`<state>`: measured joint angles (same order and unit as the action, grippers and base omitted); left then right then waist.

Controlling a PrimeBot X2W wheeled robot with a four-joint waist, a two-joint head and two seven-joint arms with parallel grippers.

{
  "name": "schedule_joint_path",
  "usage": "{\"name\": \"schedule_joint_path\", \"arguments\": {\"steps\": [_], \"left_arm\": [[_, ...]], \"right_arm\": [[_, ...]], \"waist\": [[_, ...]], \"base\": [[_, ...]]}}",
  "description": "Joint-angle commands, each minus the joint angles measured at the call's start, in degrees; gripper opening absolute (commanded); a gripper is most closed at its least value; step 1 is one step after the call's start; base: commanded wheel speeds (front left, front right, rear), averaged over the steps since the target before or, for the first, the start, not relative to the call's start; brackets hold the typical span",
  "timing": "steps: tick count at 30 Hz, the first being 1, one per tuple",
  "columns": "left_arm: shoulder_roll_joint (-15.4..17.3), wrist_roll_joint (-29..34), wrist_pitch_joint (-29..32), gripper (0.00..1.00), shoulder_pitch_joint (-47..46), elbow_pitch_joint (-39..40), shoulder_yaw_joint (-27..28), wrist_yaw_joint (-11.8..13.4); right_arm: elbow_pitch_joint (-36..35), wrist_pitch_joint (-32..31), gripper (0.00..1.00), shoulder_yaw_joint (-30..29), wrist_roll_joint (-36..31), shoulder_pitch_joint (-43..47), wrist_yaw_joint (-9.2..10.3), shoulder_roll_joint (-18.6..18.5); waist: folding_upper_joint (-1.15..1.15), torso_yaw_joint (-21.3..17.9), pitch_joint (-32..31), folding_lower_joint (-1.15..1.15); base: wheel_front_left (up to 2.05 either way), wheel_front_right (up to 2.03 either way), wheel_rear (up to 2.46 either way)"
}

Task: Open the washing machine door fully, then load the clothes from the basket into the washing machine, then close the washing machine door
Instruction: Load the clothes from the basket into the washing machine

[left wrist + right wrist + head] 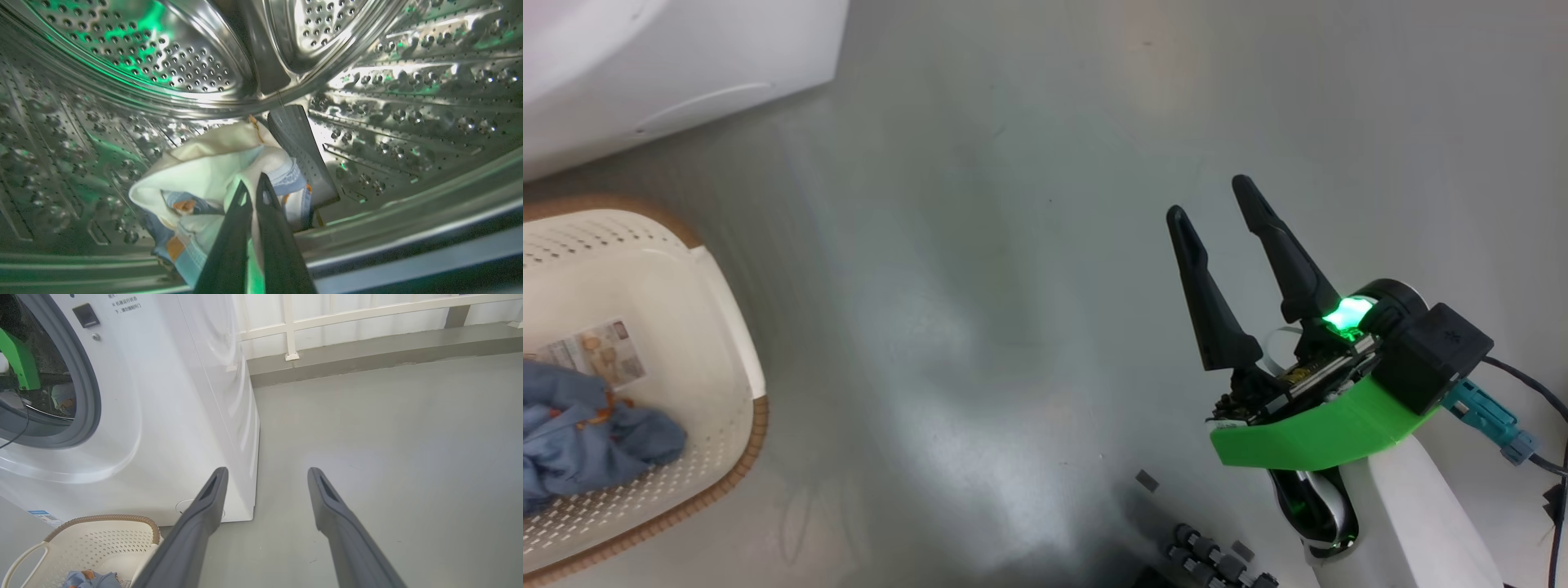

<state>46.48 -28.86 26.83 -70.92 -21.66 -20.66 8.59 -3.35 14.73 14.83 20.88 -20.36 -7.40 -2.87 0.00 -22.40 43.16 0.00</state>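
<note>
In the head view, the right gripper (1209, 198) hangs over the floor (1013, 286) well out from the washing machine (645, 65), its two fingers spread with nothing between them. The basket (737, 327) stands just in front of the machine's lower front. A blue bundle (588, 441) lies in it beside the label sticker (600, 351).

In the left wrist view, the left gripper (254, 185) is inside the washing machine's steel drum (122, 61). Its fingers are pressed together on a fold of the cream-and-blue bundle (204, 163), which sags low in the drum next to a grey paddle (298, 151). The cloth looks light and limp — it should drop when freed, though a fold could snag on a fingertip.

In the right wrist view, the spread right gripper points past the machine's front corner, with the basket low beside the machine's front. For the blue bundle, a raised fold on top seems the best place to pinch. The basket is open above and its walls look low. On the way into the machine, the grey gasket (88, 396) is the edge to clear — the floor beyond the machine's side offers room to swing.
</note>
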Motion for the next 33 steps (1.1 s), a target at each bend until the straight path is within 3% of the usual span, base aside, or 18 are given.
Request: {"name": "schedule_joint_path", "arguments": {"steps": [1, 12, 17, 26, 27, 28, 29, 33], "left_arm": [[3.8, 1.4, -2.2, 0.00, -2.4, 0.8, 2.4, 0.3], [5.2, 6.7, -18.0, 0.00, -11.4, -5.2, 3.4, 0.3], [4.8, 7.4, -20.6, 0.00, -13.9, -7.2, 2.4, -1.3], [3.9, 7.1, -19.3, 0.00, -16.7, -11.5, 1.2, -2.8], [3.7, 7.0, -19.1, 0.19, -16.9, -11.9, 1.1, -3.1], [3.5, 6.8, -19.1, 0.46, -17.2, -12.3, 1.0, -3.2], [3.3, 6.6, -18.9, 0.97, -17.4, -12.6, 1.0, -3.3], [2.4, 5.8, -19.3, 1.00, -18.0, -13.8, 1.0, -3.7]], "right_arm": [[-1.7, 0.3, 1.00, 1.6, 0.5, 0.3, -0.09, 0.0], [-2.3, 0.3, 1.00, 4.3, 2.2, -1.0, -0.09, 0.0], [-2.6, 0.3, 1.00, 5.0, 2.7, -1.3, -0.09, 0.0], [-2.4, 0.3, 1.00, 5.3, 2.9, -1.3, -0.09, 0.0], [-2.4, 0.3, 1.00, 5.3, 2.8, -1.4, -0.09, 0.0], [-2.3, 0.3, 1.00, 5.3, 2.7, -1.5, -0.09, 0.0], [-2.3, 0.3, 1.00, 5.3, 2.7, -1.5, -0.09, 0.0], [-2.2, 0.3, 1.00, 5.0, 2.4, -1.8, -0.09, 0.0]], "waist": [[0.00, -1.2, 1.4, 0.00], [0.00, -5.2, 6.2, 0.00], [0.00, -6.2, 7.8, 0.00], [0.00, -6.2, 8.5, 0.00], [0.00, -6.1, 8.5, 0.00], [0.00, -6.0, 8.6, 0.00], [0.00, -5.8, 8.6, 0.00], [0.00, -5.2, 8.5, 0.00]], "base": [[0.00, 0.00, 0.00], [0.00, 0.00, 0.00], [0.00, 0.00, 0.00], [0.00, 0.00, 0.00], [0.00, 0.00, 0.00], [0.00, 0.00, 0.00], [0.00, 0.00, 0.00], [0.00, 0.00, 0.00]]}}
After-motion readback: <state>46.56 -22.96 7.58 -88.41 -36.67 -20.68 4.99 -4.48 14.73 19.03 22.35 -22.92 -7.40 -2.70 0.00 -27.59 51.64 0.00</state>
